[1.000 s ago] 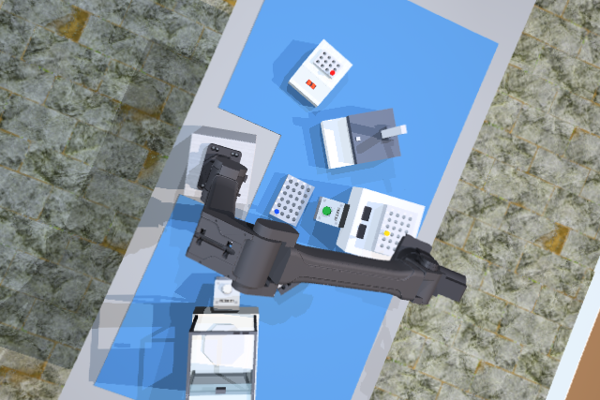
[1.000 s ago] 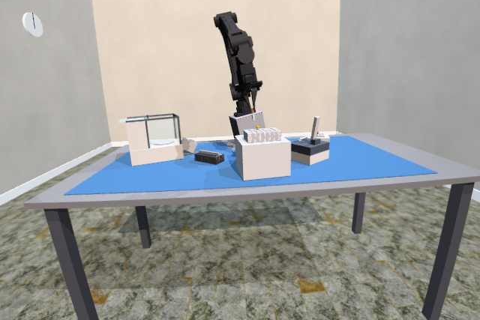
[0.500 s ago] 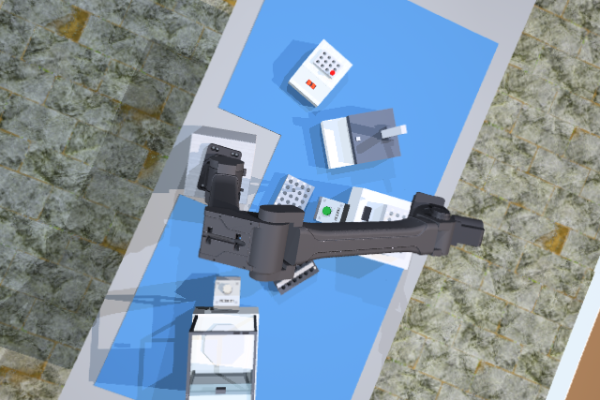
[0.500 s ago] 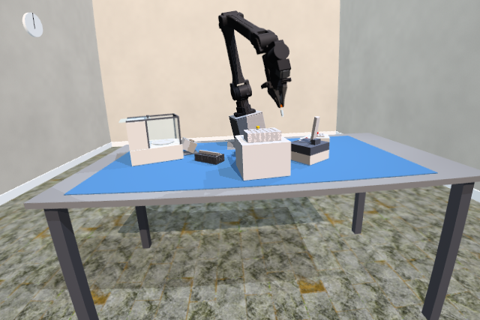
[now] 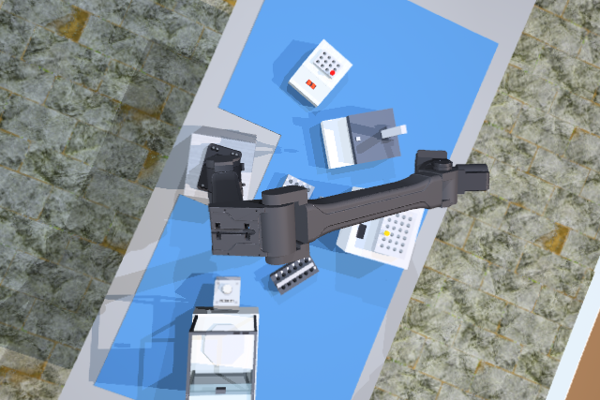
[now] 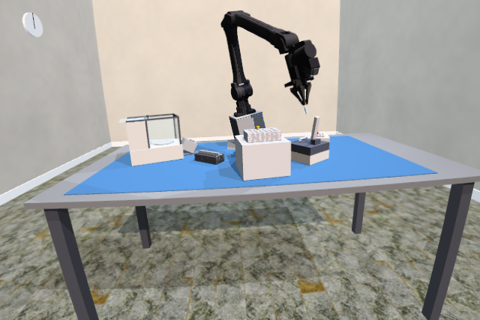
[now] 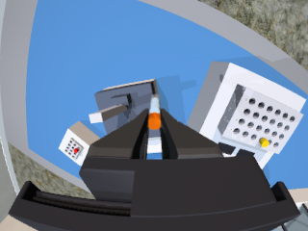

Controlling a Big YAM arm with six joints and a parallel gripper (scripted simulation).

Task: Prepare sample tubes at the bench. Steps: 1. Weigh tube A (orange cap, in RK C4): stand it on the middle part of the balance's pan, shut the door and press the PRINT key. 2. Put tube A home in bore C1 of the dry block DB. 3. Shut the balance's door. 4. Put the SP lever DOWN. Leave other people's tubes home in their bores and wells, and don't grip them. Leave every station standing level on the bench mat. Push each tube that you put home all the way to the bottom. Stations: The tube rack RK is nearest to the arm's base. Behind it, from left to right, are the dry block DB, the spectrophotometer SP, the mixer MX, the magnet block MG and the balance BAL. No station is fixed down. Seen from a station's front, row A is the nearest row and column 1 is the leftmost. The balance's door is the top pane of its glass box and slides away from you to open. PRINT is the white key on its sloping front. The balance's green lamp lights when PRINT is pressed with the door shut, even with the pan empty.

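My gripper [image 6: 305, 102] [image 7: 154, 114] is shut on tube A [image 6: 306, 109] [image 7: 154, 104] by its orange cap, held high in the air, its body tilted away from the fingers. In the top view the arm hides both. The dry block DB [image 5: 303, 81] [image 7: 82, 133] has a red-capped tube in one bore; its other bores look empty. The spectrophotometer SP [image 5: 337, 143] [image 6: 309, 148] [image 7: 140, 94] has its lever [image 5: 393, 132] [image 6: 315, 129] [image 7: 107, 115] standing up. The balance BAL [image 5: 256, 362] [image 6: 154, 154] has its door [image 5: 220, 380] slid back, open; its pan [image 5: 222, 347] [image 6: 163, 142] holds nothing. No green lamp shows.
The tall white mixer MX [image 5: 349, 241] [image 6: 263, 160] [image 7: 212, 103], with a yellow-capped tube, stands beside SP. The dark magnet block MG [image 5: 293, 274] [image 6: 209, 157] stands between MX and BAL. The arm partly covers the tube rack RK [image 5: 296, 184].
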